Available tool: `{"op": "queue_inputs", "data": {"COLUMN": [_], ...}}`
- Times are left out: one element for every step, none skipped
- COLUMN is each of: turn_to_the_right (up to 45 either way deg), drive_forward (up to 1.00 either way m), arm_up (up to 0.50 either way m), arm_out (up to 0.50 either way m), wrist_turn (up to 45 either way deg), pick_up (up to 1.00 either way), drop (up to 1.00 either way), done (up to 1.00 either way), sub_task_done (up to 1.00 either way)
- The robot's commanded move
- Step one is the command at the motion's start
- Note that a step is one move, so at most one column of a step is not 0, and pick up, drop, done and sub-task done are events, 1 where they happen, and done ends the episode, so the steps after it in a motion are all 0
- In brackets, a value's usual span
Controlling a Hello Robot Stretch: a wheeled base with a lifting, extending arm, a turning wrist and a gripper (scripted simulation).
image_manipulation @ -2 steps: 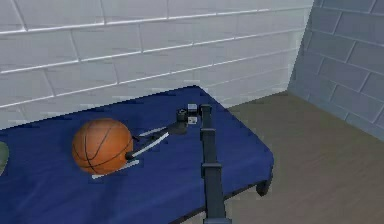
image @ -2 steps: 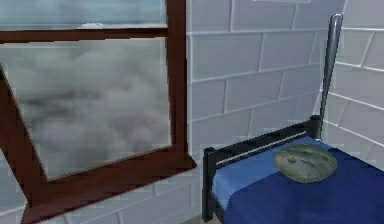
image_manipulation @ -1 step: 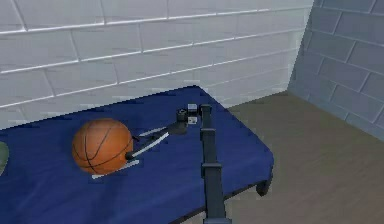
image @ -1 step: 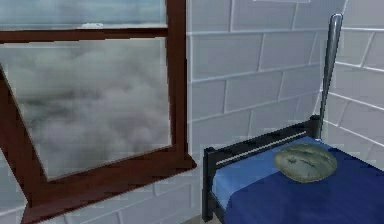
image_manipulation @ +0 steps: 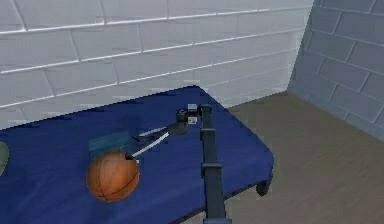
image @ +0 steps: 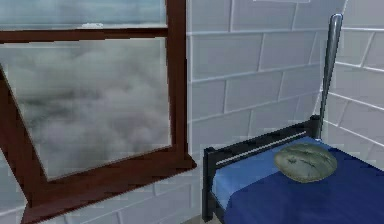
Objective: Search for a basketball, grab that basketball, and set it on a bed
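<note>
I'm holding the gripper over the bed, the ball resting there as tasked; its grip I cannot tell.

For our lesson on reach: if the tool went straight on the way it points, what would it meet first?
Most likely the basketball, seen against the bed: the tool points toward it. Depth is unclear, so it might pass over it.
</note>
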Motion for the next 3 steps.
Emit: {"op": "queue_inputs", "data": {"turn_to_the_right": [0.0, 0.0, 0.0], "drive_forward": [0.0, 0.0, 0.0], "arm_up": [0.1, 0.0, 0.0], "arm_out": [0.0, -0.08, 0.0], "wrist_turn": [0.0, 0.0, 0.0], "pick_up": [0.0, 0.0, 0.0], "drop": [0.0, 0.0, 0.0], "done": [0.0, 0.0, 1.0], "sub_task_done": [0.0, 0.0, 0.0]}}
